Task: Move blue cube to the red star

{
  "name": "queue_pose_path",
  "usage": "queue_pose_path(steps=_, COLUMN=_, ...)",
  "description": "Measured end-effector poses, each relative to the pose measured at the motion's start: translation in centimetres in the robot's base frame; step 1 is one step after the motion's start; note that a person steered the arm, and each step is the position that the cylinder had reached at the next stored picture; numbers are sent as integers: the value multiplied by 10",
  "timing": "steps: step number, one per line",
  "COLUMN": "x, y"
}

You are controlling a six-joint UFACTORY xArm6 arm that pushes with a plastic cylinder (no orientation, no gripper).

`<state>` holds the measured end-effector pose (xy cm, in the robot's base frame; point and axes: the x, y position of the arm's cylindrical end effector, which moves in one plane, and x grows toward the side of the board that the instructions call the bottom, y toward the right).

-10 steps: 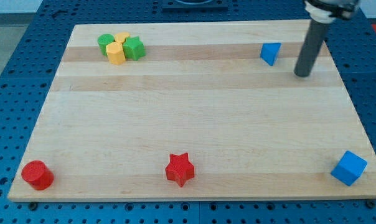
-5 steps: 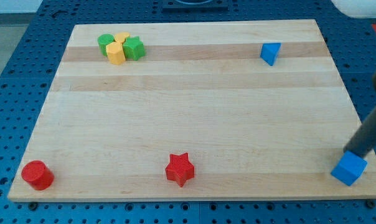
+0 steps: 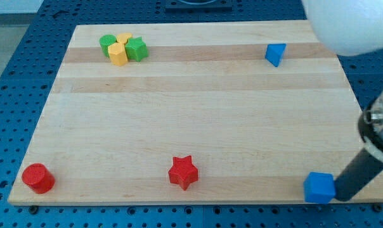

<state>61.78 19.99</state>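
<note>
The blue cube [image 3: 319, 187] sits near the board's bottom edge at the view's right. My tip [image 3: 343, 197] is right against the cube's right side, the dark rod slanting up to the view's right. The red star [image 3: 182, 172] lies near the bottom edge at the middle, well to the left of the cube.
A red cylinder [image 3: 38, 178] stands at the bottom left corner. A blue triangular block [image 3: 276, 54] lies at the top right. A cluster of green and yellow blocks [image 3: 122, 48] sits at the top left. The wooden board [image 3: 198, 120] rests on a blue perforated table.
My tip swung from the top right down to the cube's right side. The blue cube has slid left along the bottom edge, toward the red star.
</note>
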Motion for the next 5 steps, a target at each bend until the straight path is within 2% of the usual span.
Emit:
queue_pose_path(steps=3, x=-14, y=-144)
queue_pose_path(steps=5, x=-34, y=-203)
